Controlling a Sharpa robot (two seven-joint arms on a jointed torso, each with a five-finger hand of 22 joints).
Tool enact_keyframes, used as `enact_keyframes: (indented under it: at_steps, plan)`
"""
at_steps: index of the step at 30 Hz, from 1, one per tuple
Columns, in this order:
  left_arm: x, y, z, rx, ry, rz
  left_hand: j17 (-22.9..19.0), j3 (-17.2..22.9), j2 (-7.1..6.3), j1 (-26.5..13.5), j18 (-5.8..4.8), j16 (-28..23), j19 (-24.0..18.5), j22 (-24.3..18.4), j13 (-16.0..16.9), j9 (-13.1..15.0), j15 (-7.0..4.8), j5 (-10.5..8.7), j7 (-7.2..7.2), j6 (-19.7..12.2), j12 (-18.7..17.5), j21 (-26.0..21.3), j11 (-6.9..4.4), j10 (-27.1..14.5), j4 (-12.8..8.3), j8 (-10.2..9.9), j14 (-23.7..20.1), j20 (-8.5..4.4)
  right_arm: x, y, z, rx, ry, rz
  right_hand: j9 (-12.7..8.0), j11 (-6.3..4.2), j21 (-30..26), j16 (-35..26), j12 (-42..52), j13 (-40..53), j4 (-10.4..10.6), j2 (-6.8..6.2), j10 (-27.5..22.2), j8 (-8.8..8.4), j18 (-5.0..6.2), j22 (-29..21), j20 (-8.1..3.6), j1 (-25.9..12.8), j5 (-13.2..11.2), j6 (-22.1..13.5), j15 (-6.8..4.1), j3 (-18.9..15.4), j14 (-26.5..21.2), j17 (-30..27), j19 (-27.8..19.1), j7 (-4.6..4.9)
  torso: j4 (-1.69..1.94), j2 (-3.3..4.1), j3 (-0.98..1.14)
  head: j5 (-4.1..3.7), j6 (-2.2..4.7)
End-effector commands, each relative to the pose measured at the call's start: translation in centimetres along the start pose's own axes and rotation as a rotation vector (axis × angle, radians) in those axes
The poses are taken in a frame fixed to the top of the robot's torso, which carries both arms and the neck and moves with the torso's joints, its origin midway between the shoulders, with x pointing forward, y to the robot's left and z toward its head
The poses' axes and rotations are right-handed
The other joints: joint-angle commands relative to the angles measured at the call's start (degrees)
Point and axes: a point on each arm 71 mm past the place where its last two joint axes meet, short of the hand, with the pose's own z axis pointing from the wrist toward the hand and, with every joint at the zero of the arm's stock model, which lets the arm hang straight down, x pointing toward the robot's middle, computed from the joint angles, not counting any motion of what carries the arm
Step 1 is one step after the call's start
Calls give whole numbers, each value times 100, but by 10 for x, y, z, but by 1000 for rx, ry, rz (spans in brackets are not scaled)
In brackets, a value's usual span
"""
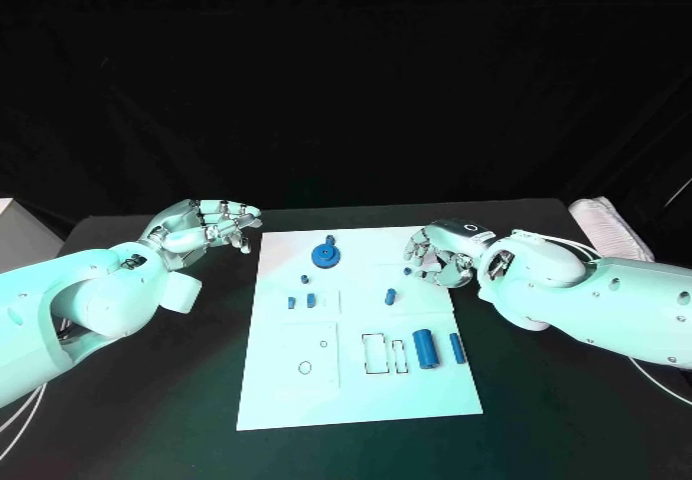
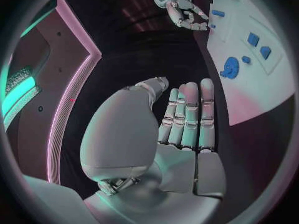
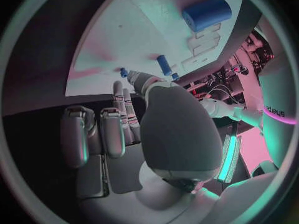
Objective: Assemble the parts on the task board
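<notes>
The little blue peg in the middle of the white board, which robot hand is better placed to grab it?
Probably the right hand. It hangs over the task board's right edge, close to the blue peg, and holds nothing. The left hand sits off the board's far left corner, farther away.

Black backdrop (image 1: 346, 90); black table (image 1: 202, 400); white object (image 1: 12, 222) at table's far-left corner.

Dim room, teal light on task board (image 1: 361, 390); wrist views pink-tinged, fisheye-bent at edges.
</notes>
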Motion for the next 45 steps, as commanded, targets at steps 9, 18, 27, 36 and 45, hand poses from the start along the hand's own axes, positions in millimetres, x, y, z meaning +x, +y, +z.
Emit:
enact_keyframes:
  at_steps: [9,18,27,36,45]
  plan:
    - [6,-3,-2,41,29,-57,-10,-79,20,42,78,-55,96,-54,-28,-35,-15,-6,66,-83,-7,-86,40,2,-5,-37,22,-9,9,10,9,18,-39,-111,-11,2,-67,-39,-64,-78,-51,8,60,-44,45,969,-17,-105,4,19,-2,37,303,133,238,15,-5,11,7,-6,7]
    - [7,-3,-2,37,33,-47,-10,-86,22,47,77,-60,103,-60,-31,-40,-9,-6,75,-96,-11,-94,47,-8,-4,-43,22,-6,18,12,14,35,-6,-122,-7,-21,-89,-46,-108,-173,-61,29,142,-37,50,959,-27,-151,5,97,-26,164,303,113,237,-8,0,18,9,1,-17]
    - [6,-2,-3,29,32,-36,-9,-96,23,48,76,-66,111,-67,-35,-45,-2,-6,85,-111,-18,-102,56,-21,0,-50,22,-3,22,13,16,39,13,-152,14,-33,-119,-56,-157,-269,-102,31,236,4,55,945,-43,-198,-1,229,-34,282,299,90,231,-32,-4,10,4,5,-38]
    - [6,-2,-1,20,30,-26,-7,-114,35,59,78,-75,174,-67,-41,-55,8,-5,99,-136,-26,-86,68,-49,8,-61,24,4,24,19,18,19,21,-147,94,-109,-66,-38,-144,-347,-264,153,646,153,42,982,-89,-176,-1,562,-96,615,305,101,260,-94,-10,12,6,9,-53]
    - [8,-1,-1,18,36,-20,1,-142,42,55,81,-74,266,-50,-43,-62,13,-10,104,-143,-22,-38,73,-60,30,-62,41,7,26,19,19,35,25,-162,266,-240,56,9,-141,-307,-613,445,1110,379,15,1060,-194,-84,8,872,-228,964,318,160,309,-186,-5,7,9,8,-85]
